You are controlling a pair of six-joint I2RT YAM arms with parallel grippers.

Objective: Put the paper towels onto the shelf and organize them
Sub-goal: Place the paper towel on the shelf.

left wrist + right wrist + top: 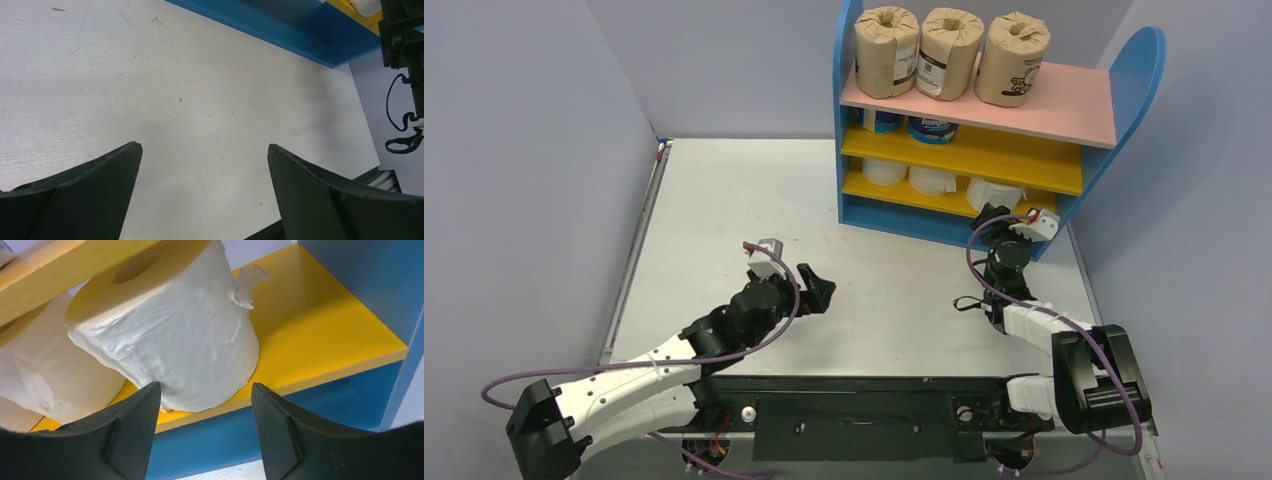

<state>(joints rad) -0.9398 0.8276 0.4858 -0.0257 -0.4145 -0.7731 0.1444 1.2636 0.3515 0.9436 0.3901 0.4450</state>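
**Jaws: Left Fully Spread and Empty; Right Partly Open at the Bottom Tier**

1. Left arm. The left gripper (819, 290) (205, 150) has its jaws spread wide with nothing between them. The left wrist view shows only bare table (175, 100) between the two dark fingers (100, 185). This gripper is raised over the middle of the table (704, 220), well apart from the shelf (849, 100).

2. Shelf. The shelf stands at the far right of the table.
 - The pink top board (1064, 105) carries three brown-wrapped rolls (951, 52), upright in a row and close together.
 - The middle yellow board (1024, 160) carries two blue-and-white rolls (932, 127) at its left end.
 - The bottom yellow board (864, 185) (320, 330) carries three white rolls (934, 180) side by side.
 - All eight paper towels are on the shelf.

3. Right arm. The right gripper (992, 215) (205, 387) is at the front edge of the bottom tier, near the right blue side panel (360, 280).
 - Its jaws are partly open and grip nothing.
 - The rightmost white roll (994, 193) (170, 335) lies just beyond the fingertips (142, 405) and is wider than the gap between them.
 - This roll rests on the bottom yellow board, appears tilted, and stands slightly apart from the neighbouring white roll (55, 365) on its left.
 - A loose torn flap (247, 285) hangs from its upper right side.
 - Whether the fingertips touch the roll cannot be told.
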